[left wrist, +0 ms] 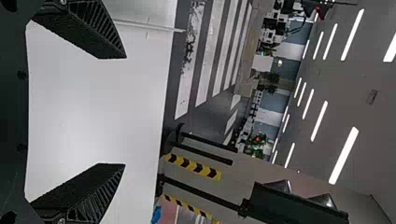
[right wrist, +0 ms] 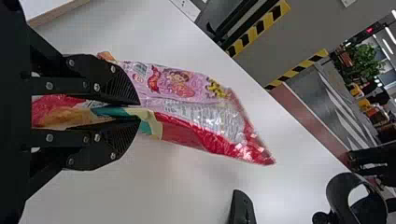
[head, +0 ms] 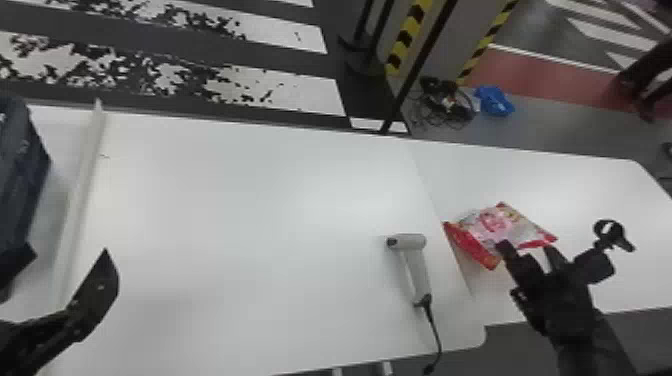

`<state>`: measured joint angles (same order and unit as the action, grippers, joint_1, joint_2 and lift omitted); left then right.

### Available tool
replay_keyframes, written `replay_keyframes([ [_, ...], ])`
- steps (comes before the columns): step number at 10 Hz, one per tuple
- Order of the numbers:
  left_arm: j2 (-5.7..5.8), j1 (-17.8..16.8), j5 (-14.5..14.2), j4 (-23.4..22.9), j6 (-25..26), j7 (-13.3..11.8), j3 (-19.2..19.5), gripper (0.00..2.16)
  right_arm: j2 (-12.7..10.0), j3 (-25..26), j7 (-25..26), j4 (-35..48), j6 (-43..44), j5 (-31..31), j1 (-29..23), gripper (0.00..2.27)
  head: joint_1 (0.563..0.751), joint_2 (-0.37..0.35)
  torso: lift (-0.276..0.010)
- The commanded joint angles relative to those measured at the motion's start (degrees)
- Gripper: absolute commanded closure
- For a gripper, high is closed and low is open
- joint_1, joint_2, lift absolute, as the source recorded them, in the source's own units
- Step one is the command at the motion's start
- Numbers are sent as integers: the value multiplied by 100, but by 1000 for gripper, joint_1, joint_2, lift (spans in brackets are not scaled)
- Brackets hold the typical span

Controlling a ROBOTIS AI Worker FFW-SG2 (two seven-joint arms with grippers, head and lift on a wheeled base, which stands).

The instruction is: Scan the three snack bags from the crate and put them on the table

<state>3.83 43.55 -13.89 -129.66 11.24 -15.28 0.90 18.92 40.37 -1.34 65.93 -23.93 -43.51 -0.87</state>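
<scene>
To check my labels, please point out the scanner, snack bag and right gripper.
Scanner (head: 419, 271), head view: on its handle.
Snack bag (right wrist: 196, 114), right wrist view: on its printed middle.
Right gripper (right wrist: 139, 110), right wrist view: midway between its fingertips.

right gripper (head: 526, 246) pinches a snack bag (right wrist: 187, 109), perhaps above the table (right wrist: 163, 186).

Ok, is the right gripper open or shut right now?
Shut on the red and pink snack bag: in the right wrist view, the right gripper pinches folded packaging between its two close-set fingers.

Workshop-like hall, hazard tape (head: 404, 37), striped floor (head: 300, 95), strip lights (left wrist: 343, 155)
</scene>
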Motion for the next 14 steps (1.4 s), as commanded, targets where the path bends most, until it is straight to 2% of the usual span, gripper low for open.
replay_keyframes([
  [1, -5, -13, 0, -15, 15, 25, -46, 33, 24, -143, 125, 183, 7, 167, -115, 22, 695, -350, -94],
  [3, -5, -13, 0, -24, 15, 16, -55, 33, -20, -293, 433, 825, -11, 422, -476, 39, 695, -350, -94],
  [6, -14, -39, 0, -24, 15, 34, -107, 33, -442, -363, 530, 3005, -503, 668, -1565, 49, 695, -350, -94],
  [9, 4, -66, 9, -59, 120, 25, -195, 33, -776, -1137, 442, 4385, -292, 994, -2321, 53, 695, -350, -94],
  [10, 4, -92, 9, -59, 279, 25, -213, 33, -943, -1558, 398, 5097, -239, 1099, -2673, 63, 695, -350, -94],
  [11, 4, -127, 26, -33, 402, 34, -266, 33, -1092, -2262, 416, 5712, 59, 1714, -2989, 80, 695, -350, -94],
  [12, 4, -136, 70, -51, 419, 34, -301, 33, -1154, -3053, 486, 6169, 499, 2373, -3288, 83, 695, -350, -94],
  [13, 4, -136, 79, -59, 402, 34, -292, 33, -1154, -3659, 512, 6371, 675, 2655, -3481, 83, 695, -330, -94],
  [14, 4, -127, 114, -51, 384, 77, -292, 33, -1154, -4204, 662, 6371, 1149, 3050, -3631, 87, 695, -248, -94],
])
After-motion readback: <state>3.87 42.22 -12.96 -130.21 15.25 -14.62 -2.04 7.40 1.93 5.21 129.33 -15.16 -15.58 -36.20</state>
